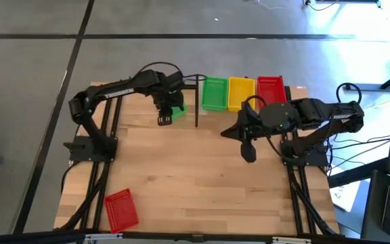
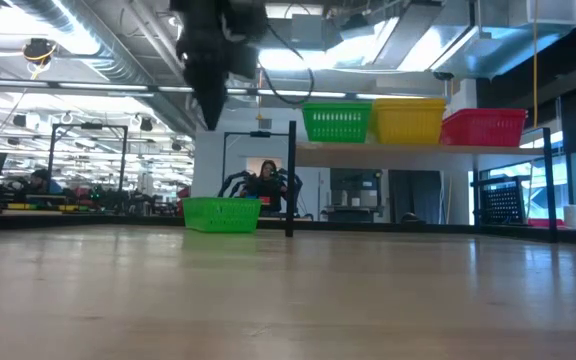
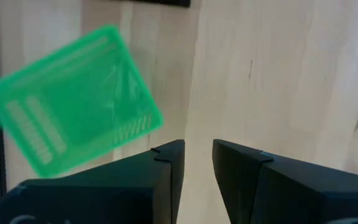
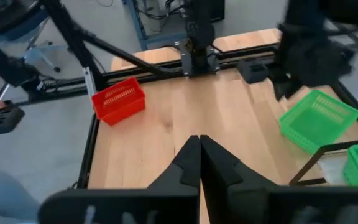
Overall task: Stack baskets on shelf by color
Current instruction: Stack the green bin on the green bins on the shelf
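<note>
We look straight down on the table [image 1: 202, 176] from overhead, level across it from its near edge; both views share the shelf [image 2: 418, 148].

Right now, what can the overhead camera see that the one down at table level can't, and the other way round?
Only the high view shows the loose red basket near the table's front corner, the right gripper hovering over bare wood, and both whole arms. Only the low view shows the shelf raised on its post, with a busy room and a person behind it. Both show the green, yellow and red baskets lined up on the shelf, the loose green basket on the table, and the left gripper above it.
</note>
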Robot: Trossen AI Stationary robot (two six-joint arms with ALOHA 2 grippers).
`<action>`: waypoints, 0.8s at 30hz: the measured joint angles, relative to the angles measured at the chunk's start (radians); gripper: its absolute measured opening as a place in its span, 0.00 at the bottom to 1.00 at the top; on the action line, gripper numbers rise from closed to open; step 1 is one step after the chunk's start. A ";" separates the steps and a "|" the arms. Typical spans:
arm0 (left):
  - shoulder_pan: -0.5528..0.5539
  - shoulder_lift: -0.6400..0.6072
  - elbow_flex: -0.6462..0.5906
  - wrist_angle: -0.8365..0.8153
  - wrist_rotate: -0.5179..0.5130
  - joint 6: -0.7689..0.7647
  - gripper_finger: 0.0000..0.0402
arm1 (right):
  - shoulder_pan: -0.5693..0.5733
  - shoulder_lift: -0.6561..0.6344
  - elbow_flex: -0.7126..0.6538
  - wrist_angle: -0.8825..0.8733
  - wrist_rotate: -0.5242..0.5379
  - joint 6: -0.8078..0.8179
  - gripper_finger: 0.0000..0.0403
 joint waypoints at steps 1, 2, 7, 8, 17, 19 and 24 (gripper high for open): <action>0.002 0.015 0.000 0.011 0.012 0.036 0.18 | 0.000 0.000 0.000 -0.001 -0.006 -0.019 0.00; 0.004 0.029 0.000 0.024 0.021 0.067 0.18 | 0.000 0.000 0.000 -0.002 -0.008 -0.032 0.00; 0.024 0.092 0.000 0.090 0.030 0.117 0.18 | -0.001 0.000 0.000 -0.025 -0.004 -0.079 0.00; 0.030 0.108 0.000 0.095 0.030 0.117 0.18 | -0.001 0.000 0.000 -0.040 0.009 -0.080 0.00; 0.068 0.234 0.000 0.142 0.028 0.085 0.18 | -0.002 0.000 0.000 -0.139 0.098 -0.052 0.00; 0.068 0.242 0.000 0.140 0.020 0.081 0.18 | -0.002 0.000 0.000 -0.139 0.098 -0.052 0.00; 0.062 0.219 0.000 0.140 0.003 0.083 0.18 | -0.002 0.000 0.000 -0.139 0.104 -0.048 0.00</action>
